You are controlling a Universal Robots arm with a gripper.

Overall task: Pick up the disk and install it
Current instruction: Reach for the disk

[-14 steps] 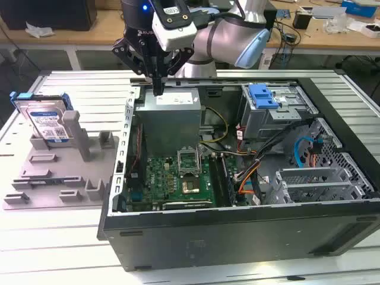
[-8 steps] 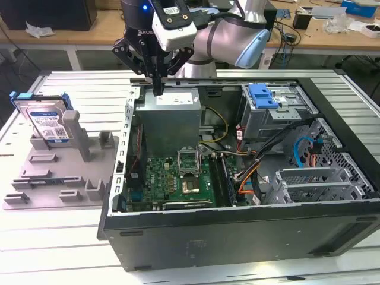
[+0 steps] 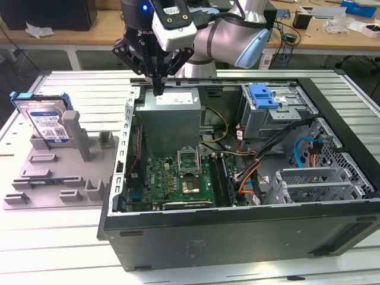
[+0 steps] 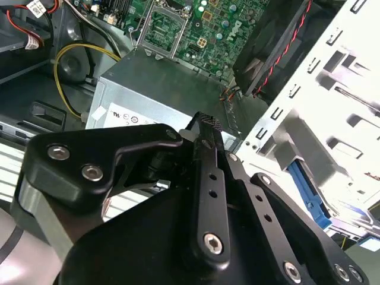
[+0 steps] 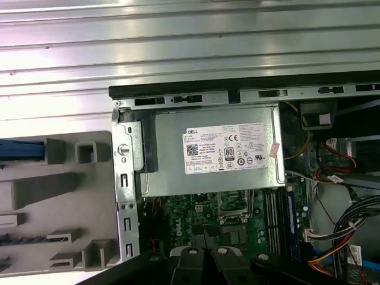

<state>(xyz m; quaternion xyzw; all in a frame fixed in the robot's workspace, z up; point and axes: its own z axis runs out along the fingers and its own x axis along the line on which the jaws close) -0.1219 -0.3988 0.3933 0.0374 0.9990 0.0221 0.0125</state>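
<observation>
Power supply (image 3: 172,113) is the anchor here. The gripper (image 3: 157,89) hangs just above the power supply's corner nearest the case wall (image 3: 127,136), with its jaws drawn together on nothing. The disk (image 3: 46,123) stands well off from the power supply, toward the exterior view's left. It is outside the computer case (image 3: 237,237), propped on edge in the grey fixture tray (image 3: 53,190), with nothing touching it.

Risks, as I judge them:
- **Closed jaws:** they cannot take the disk, so reaching it unopened would topple it or shove it out of its slot.
- **Case wall:** it rises between the power supply and the tray, so a low sideways pass could clip it.
- **Narrow supports:** the disk rests on little, so an off-centre grip may let it twist or slip.
- **Cables (image 3: 261,160):** those on the power supply's far side could snag the disk during installation.
</observation>
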